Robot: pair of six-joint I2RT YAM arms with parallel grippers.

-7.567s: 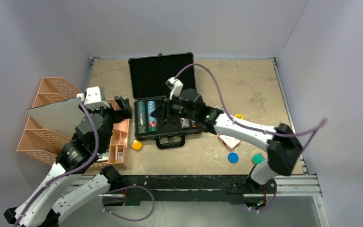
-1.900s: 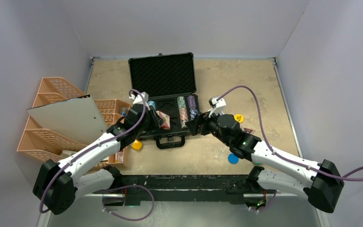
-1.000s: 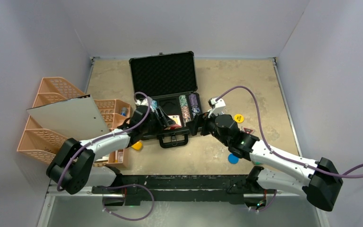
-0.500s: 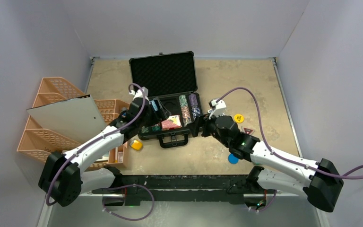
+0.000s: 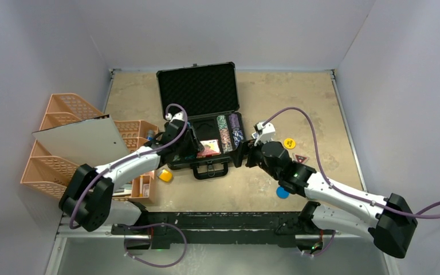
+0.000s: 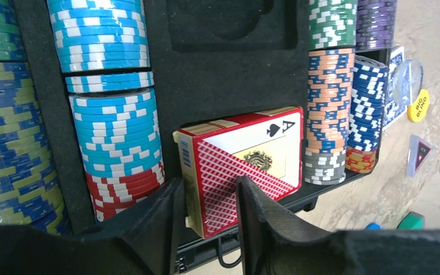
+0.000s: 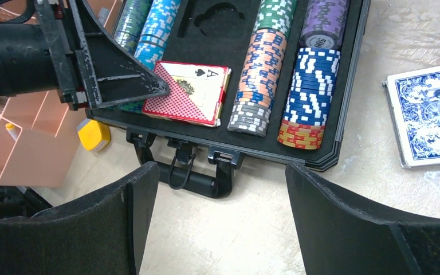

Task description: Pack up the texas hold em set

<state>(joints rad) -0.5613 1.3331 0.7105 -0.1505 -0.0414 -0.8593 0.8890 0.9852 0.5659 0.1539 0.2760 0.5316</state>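
Picture the tabletop from above as a clock, twelve at the far wall. The black briefcase [image 7: 298, 156] lies open in the middle of the table [image 5: 298, 103], its lid [image 5: 197, 91] thrown back toward twelve and its handle [image 7: 195, 182] facing six. Rows of chips [image 6: 112, 109] fill the foam channels on both sides. The red deck [image 7: 186, 94] lies tilted in the middle section, ace side up.

The left gripper [image 6: 209, 183] reaches in from eight o'clock and hangs right over the deck's near corner. Its jaws stand partway apart. The deck is wider than the gap and runs on beneath the right finger only, so nothing is clamped, though I can't tell whether the tips touch the box.

The right gripper [image 7: 217, 172] hovers at about five o'clock off the case's front edge. Its jaws are spread wide and empty, with the handle showing between them.

The blue deck [image 7: 427, 114] lies flat on the table just beside the case's right wall, at three o'clock. A yellow button [image 5: 289, 143] sits a little further out that way. There is a blue disc [image 5: 282, 192] at four and a yellow block [image 5: 165, 175] near the front left corner, at seven.
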